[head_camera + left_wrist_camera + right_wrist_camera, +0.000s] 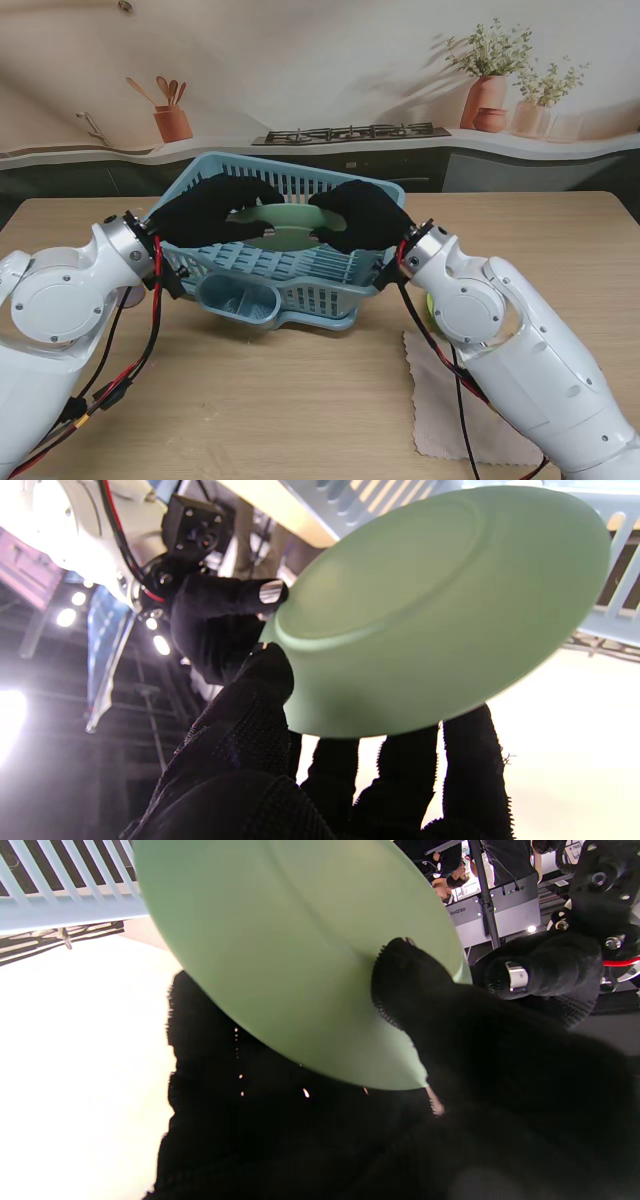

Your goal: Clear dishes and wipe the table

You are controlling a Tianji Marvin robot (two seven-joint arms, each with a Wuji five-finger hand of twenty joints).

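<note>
A pale green plate [283,226] hangs over the light blue slatted basket [250,270], held by my right hand. My left hand [205,212], in a black glove, is part open around its left rim. My right hand [362,216] clamps the right rim. The left wrist view shows the plate's underside [425,610] with my thumb [260,680] on one side and the fingers [470,760] on the other. In the right wrist view my thumb [405,975] presses on the plate [300,950], and the other hand's fingertip [520,977] shows beyond it.
A beige cloth [455,405] lies on the wooden table [250,400] nearer to me, under my right forearm. The basket has a cup compartment [238,298] at its near side. Something yellow-green [430,303] peeks out beside my right wrist.
</note>
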